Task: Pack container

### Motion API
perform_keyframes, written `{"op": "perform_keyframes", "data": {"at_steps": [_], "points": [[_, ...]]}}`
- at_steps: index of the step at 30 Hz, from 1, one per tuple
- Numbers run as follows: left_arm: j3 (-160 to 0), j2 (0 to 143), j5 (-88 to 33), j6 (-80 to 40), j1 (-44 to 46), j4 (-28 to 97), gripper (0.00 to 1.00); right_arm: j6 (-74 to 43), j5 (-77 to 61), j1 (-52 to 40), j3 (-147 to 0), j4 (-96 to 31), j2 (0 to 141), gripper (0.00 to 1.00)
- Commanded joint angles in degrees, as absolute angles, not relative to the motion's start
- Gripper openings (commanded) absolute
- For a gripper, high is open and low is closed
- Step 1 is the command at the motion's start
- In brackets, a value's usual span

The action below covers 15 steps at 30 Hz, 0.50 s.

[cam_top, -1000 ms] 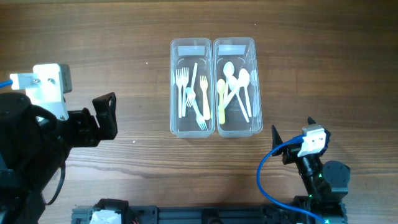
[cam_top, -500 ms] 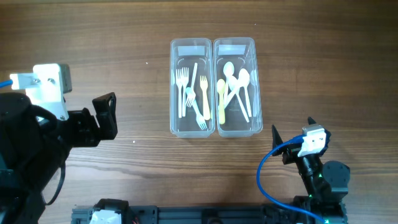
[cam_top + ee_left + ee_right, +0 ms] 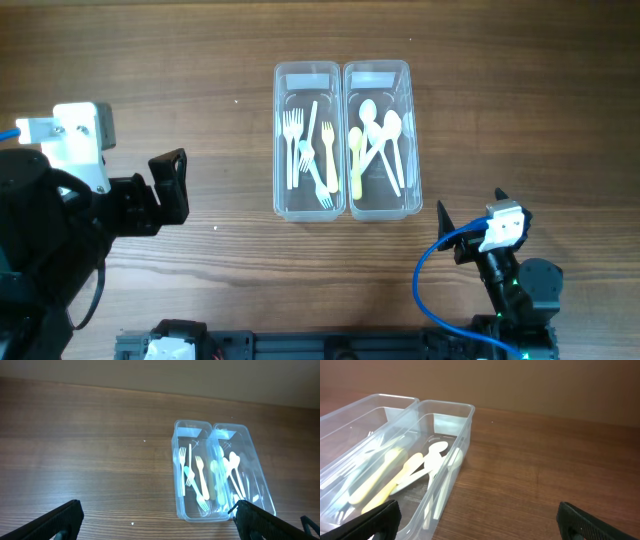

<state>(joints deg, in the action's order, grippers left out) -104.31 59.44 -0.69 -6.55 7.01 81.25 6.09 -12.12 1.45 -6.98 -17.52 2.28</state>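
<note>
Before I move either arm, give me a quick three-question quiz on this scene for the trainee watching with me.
1. True or false: the left gripper is gripping something.
2. The right container holds: A) knives B) spoons C) chopsticks
3. Fill in: the jaws of the right gripper stand ____.
Key: 1 false; 2 B; 3 open.
</note>
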Motion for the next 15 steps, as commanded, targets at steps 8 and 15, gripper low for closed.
{"op": "perform_keyframes", "data": {"at_steps": [8,15], "points": [[-104.2,59.0,0.6,-6.2,6.8,81.3,1.00,6.0,-11.1,1.4,-6.5,-17.1,1.3,1.00],[-90.0,50.4,1.7,-6.3,6.8,66.5,1.00,6.0,-11.2,1.4,-6.5,-17.1,1.3,1.00]]}}
